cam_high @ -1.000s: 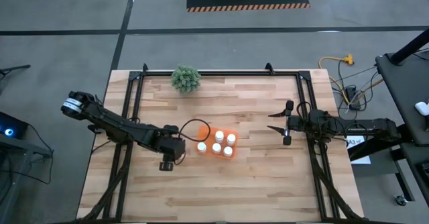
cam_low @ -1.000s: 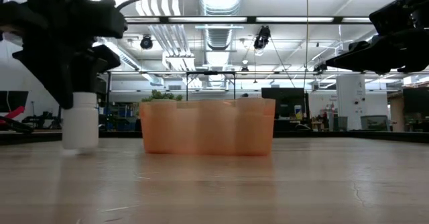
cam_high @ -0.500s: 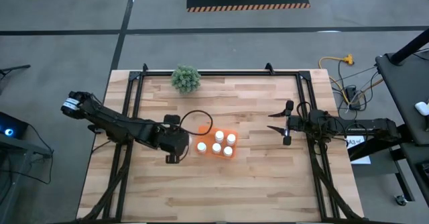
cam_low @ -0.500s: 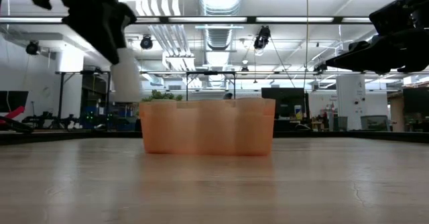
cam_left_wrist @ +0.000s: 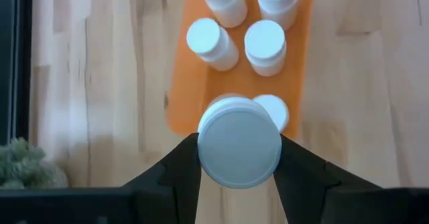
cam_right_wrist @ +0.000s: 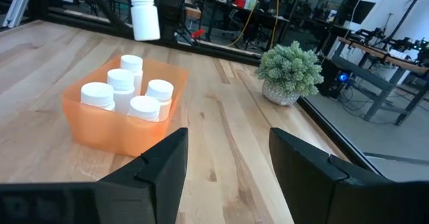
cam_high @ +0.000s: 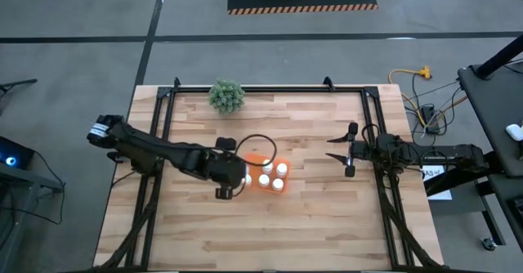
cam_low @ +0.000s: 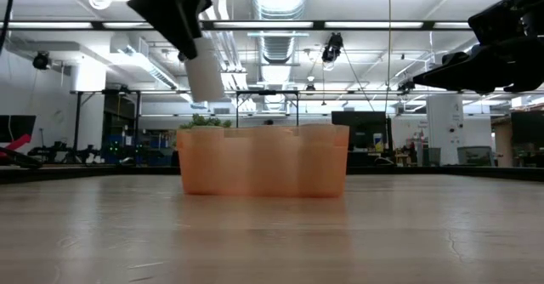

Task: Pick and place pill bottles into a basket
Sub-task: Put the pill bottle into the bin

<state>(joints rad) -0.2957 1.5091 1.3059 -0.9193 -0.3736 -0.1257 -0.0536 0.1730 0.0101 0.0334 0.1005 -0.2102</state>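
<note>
I am holding a pill bottle [cam_left_wrist: 239,141] in my left gripper [cam_high: 230,179], with the two fingers squeezed tight on its sides. A second ago this bottle was standing on the table [cam_high: 310,216] beside the basket [cam_low: 263,159], and half a second ago it was only part way up. Now I am carrying it high in the air, right over the near edge of the orange basket. From the left wrist view I am looking down on its white cap, and five other bottles [cam_left_wrist: 265,46] are already standing inside the basket below. So I think this is the last bottle, and the job is nearly done. The bottle looks a little tilted in the low view, so I need to be careful when I let it down. I think the empty spot is at the end closest to my left gripper, and I need to bring the bottle a bit further in so it does not hit the rim. My right gripper [cam_high: 346,153] is waiting well off to the side with its fingers wide apart, holding nothing.
</note>
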